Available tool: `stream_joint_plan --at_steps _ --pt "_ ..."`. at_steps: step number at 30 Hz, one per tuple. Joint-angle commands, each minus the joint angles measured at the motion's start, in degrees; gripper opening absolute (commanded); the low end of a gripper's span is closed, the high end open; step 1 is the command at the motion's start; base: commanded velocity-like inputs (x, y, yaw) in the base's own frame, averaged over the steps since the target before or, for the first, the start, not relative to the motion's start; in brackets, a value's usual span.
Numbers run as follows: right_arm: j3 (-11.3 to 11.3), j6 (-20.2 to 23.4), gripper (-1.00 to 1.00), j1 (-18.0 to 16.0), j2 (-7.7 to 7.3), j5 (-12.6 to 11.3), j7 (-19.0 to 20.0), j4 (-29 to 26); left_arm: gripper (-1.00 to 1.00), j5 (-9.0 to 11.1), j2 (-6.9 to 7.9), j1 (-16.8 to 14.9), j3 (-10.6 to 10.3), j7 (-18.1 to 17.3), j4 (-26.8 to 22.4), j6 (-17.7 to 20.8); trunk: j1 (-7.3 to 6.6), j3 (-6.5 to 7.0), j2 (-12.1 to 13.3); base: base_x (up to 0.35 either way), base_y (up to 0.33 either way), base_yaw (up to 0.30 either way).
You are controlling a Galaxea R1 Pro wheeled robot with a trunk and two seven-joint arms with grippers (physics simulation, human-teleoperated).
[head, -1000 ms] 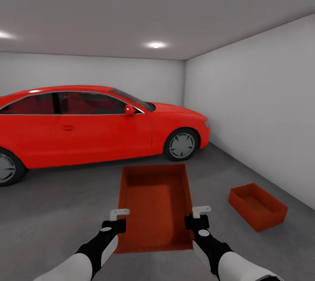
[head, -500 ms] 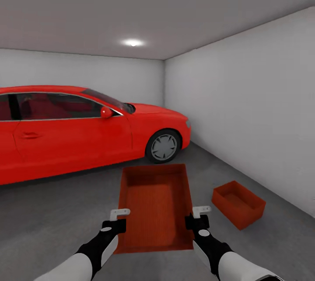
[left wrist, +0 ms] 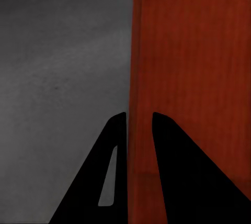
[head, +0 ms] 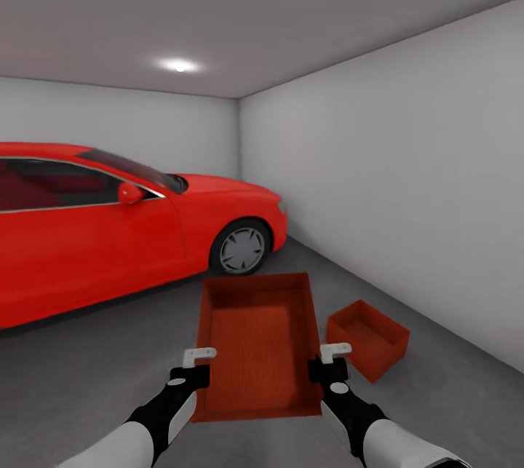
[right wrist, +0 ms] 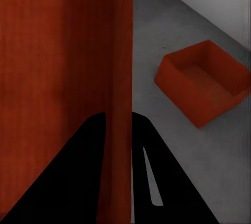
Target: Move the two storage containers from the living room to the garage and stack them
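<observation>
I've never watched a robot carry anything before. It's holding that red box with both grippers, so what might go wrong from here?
The held container hangs from thin side walls, pinched by the left gripper and right gripper; it could slip or tilt. The container on the floor sits off to the right and turned at an angle, so the stack may land crooked.

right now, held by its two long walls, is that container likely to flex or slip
Probably stiff: the held container keeps straight walls between the left gripper and right gripper. The thin-wall pinches might slip if jolted. It looks empty, so likely light.
</observation>
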Motion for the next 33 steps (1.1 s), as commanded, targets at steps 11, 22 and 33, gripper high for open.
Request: stream_joint_plan --at_steps 11,22,33 --pt "-2.43 -0.44 -1.00 -0.07 -0.03 -5.47 -1.51 0.18 -1.00 -0.60 1.97 -0.03 2.54 2.46 -0.31 -2.76 0.04 -0.09 -0.07 0.322 0.000 -0.285" --pt "-2.43 -0.44 -1.00 -0.07 -0.03 -5.47 -1.51 0.18 -1.00 -0.60 1.96 -0.03 2.54 2.43 -0.31 -2.76 0.04 -0.09 -0.07 0.321 0.062 -0.285" --pt "-2.43 -0.43 -1.00 -0.07 0.01 -5.47 -1.51 0.18 -1.00 -0.60 2.00 -0.03 2.54 2.42 -0.38 -2.76 0.04 -0.09 -0.07 0.314 0.180 -0.285"
